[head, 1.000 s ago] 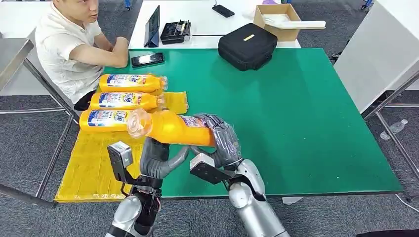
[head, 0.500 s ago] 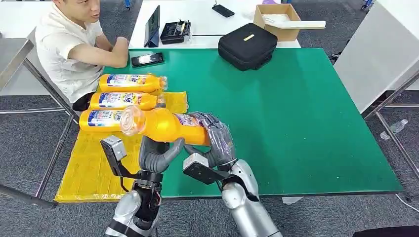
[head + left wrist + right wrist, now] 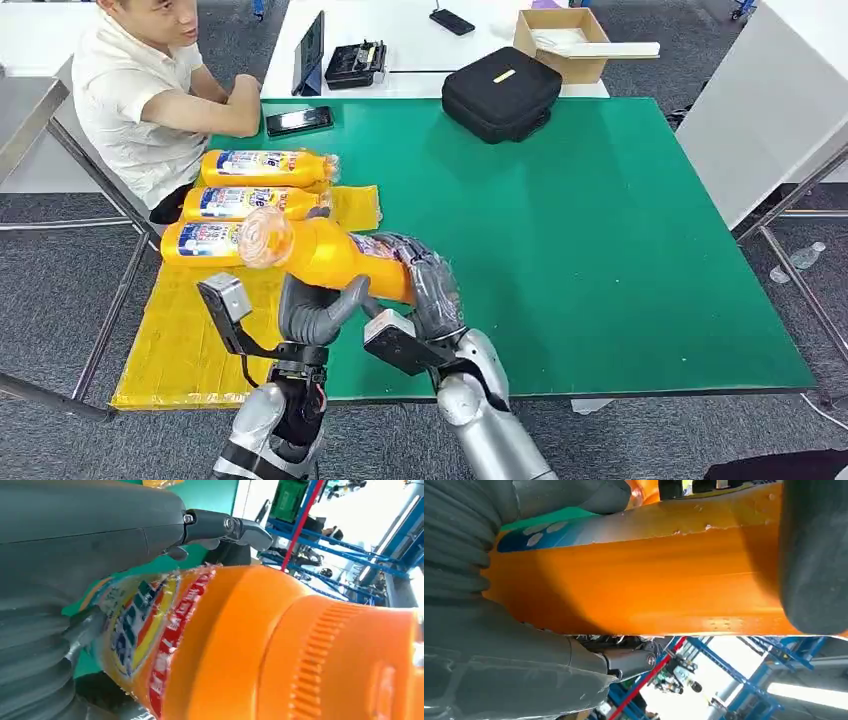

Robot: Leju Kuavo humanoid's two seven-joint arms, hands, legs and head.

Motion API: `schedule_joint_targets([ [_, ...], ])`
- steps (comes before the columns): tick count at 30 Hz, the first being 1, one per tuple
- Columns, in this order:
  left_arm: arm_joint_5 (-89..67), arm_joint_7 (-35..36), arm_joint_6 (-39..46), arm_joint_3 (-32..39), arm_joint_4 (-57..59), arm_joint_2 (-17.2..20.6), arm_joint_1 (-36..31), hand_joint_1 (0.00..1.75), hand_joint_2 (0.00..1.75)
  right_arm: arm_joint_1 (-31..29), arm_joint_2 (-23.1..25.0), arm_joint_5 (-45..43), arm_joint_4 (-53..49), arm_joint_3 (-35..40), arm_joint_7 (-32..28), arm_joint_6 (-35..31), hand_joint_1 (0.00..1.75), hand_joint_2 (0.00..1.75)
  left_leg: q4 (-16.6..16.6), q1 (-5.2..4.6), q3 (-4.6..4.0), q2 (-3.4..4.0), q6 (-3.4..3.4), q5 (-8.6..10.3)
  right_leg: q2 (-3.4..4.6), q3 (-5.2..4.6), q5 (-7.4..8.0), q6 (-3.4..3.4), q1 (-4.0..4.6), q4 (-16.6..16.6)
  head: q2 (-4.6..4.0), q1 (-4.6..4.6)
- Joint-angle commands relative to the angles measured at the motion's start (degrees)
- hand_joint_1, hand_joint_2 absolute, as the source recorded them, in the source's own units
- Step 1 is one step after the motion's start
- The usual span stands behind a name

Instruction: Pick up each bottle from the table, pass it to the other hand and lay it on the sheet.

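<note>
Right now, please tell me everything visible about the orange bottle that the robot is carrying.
The orange bottle looks like glossy plastic, with a ribbed orange cap and a blue, red and yellow label. It is held tilted in the air above the table's front edge, cap end raised toward the yellow sheet. The right robot hand wraps its base; the left robot hand touches it from below.

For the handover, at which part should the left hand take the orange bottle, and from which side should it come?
Probably the bare orange shoulder, between the label and the cap. The orange bottle is tilted, cap end raised toward the sheet, and the right hand wraps its base end, so that part is free. The left hand sits below it and can close from underneath.
</note>
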Motion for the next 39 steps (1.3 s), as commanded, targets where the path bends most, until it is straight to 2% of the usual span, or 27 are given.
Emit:
schedule_joint_targets([
  [1, 0.7, -0.3, 0.6, -0.3, 3.8, -2.8, -2.8, 0.00, 1.75, -1.1, -0.8, -1.0, 6.8, 1.8, -0.9, 0.8, 1.75, 1.75, 0.0, 0.05, 0.11, -0.02, 0.01, -0.03, -0.09, 0.17, -0.03, -0.13, 0.08, -0.1, 0.00, 0.00],
  [2, 0.7, -0.3, 0.6, -0.3, 3.8, -2.8, -2.8, 0.00, 1.75, -1.1, -0.8, -1.0, 6.8, 1.8, -0.9, 0.8, 1.75, 1.75, 0.0, 0.10, 0.32, 0.06, 0.03, -0.09, -0.09, 0.41, -0.06, -0.28, 0.17, -0.1, 0.00, 0.00],
  [5, 0.7, -0.3, 0.6, -0.3, 3.8, -2.8, -3.0, 0.00, 1.75, -1.2, -0.8, -1.0, 6.8, 1.8, -0.8, 0.8, 1.75, 1.75, 0.0, 0.02, 0.05, -0.03, 0.02, -0.01, -0.08, 0.08, -0.02, -0.08, 0.04, 0.0, 0.00, 0.00],
  [20, -2.1, -2.3, 2.4, -1.1, 3.9, -2.8, -3.4, 0.00, 1.75, -1.2, -1.7, -1.4, 6.6, 3.3, -1.0, 1.3, 1.75, 1.75, 0.0, 0.04, 0.05, -0.05, 0.02, -0.01, -0.13, 0.10, -0.03, -0.12, 0.07, 0.0, 0.00, 0.00],
  [21, -2.2, -2.3, 2.2, -1.1, 4.0, -2.8, -3.2, 0.31, 1.75, -1.4, -1.8, -1.5, 6.9, 3.5, -1.0, 1.4, 1.75, 1.75, 0.0, 0.03, 0.05, -0.04, 0.02, -0.01, -0.11, 0.09, -0.02, -0.11, 0.06, 0.0, 0.00, 0.00],
  [22, -2.3, -2.2, 1.8, -1.2, 4.1, -2.8, -3.1, 1.75, 1.75, -1.5, -1.9, -1.5, 7.0, 3.6, -1.0, 1.5, 1.75, 1.75, 0.0, 0.10, 0.27, 0.02, 0.05, -0.09, -0.13, 0.36, -0.07, -0.27, 0.16, -0.1, 0.00, 0.02],
  [23, -2.6, -2.4, 1.1, -1.1, 3.8, -2.8, -2.9, 1.75, 1.75, -1.5, -1.8, -2.3, 6.7, 3.3, -1.0, 1.5, 0.63, 1.75, 0.0, 0.05, 0.09, -0.03, 0.03, -0.03, -0.11, 0.15, -0.03, -0.13, 0.08, -0.1, 0.00, 0.00],
  [24, -2.9, -2.7, 1.2, -1.0, 3.6, -2.8, -2.9, 1.75, 1.75, -1.3, -1.5, -3.0, 6.5, 2.8, -0.9, 1.4, 0.16, 1.75, 0.0, 0.07, 0.22, -0.01, 0.04, -0.07, -0.13, 0.30, -0.06, -0.21, 0.12, -0.1, 0.00, 0.02],
  [25, -2.9, -2.7, 1.1, -0.7, 3.3, -2.8, -3.0, 1.75, 1.75, -1.4, -1.3, -3.2, 6.3, 2.5, -0.7, 1.5, 0.00, 1.75, 0.0, 0.06, 0.12, -0.03, 0.03, -0.04, -0.13, 0.19, -0.04, -0.16, 0.10, -0.1, 0.00, 0.00],
  [36, -6.2, -2.5, 3.9, 1.7, 1.2, -2.8, -3.2, 1.75, 1.75, -0.4, -0.6, -5.1, 5.0, -0.7, 0.1, 1.7, 0.00, 1.75, 0.0, 0.04, 0.02, -0.04, 0.02, -0.01, -0.11, 0.07, -0.03, -0.12, 0.07, 0.0, 0.00, 0.02],
  [37, -6.2, -2.5, 3.9, 1.7, 1.2, -2.8, -3.2, 1.75, 1.75, -0.4, -0.6, -5.1, 5.0, -0.7, 0.1, 1.7, 0.00, 1.75, 0.0, 0.10, 0.22, 0.02, 0.04, -0.10, -0.13, 0.32, -0.09, -0.28, 0.17, -0.1, 0.00, 0.02],
  [39, -8.1, -2.4, 5.6, 2.3, 1.0, -2.8, -3.5, 1.75, 1.75, 0.0, -0.3, -5.3, 4.9, -1.5, 0.1, 1.5, 0.00, 1.75, 0.0, 0.03, 0.01, -0.03, 0.02, -0.01, -0.10, 0.06, -0.02, -0.11, 0.06, 0.0, 0.00, 0.02],
])
